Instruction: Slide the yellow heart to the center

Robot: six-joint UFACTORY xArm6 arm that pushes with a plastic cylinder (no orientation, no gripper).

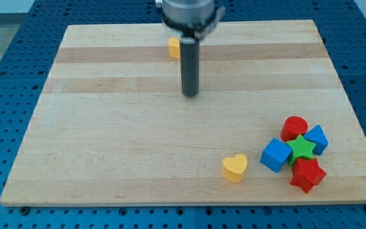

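Standing upright, my tip (190,95) is resting on the wooden board (107,159) in its upper middle part, touching no block and pushing nothing. Just behind the rod, a small yellow block (173,48) is sitting near the view's top edge, partly hidden. The yellow heart (234,168) is lying well apart from my tip, toward the view's bottom right. Beside the heart, a cluster is crowding together: a blue cube (275,155), a green star (302,148), a red cylinder (293,127), another blue block (317,138) and a red block (307,175).
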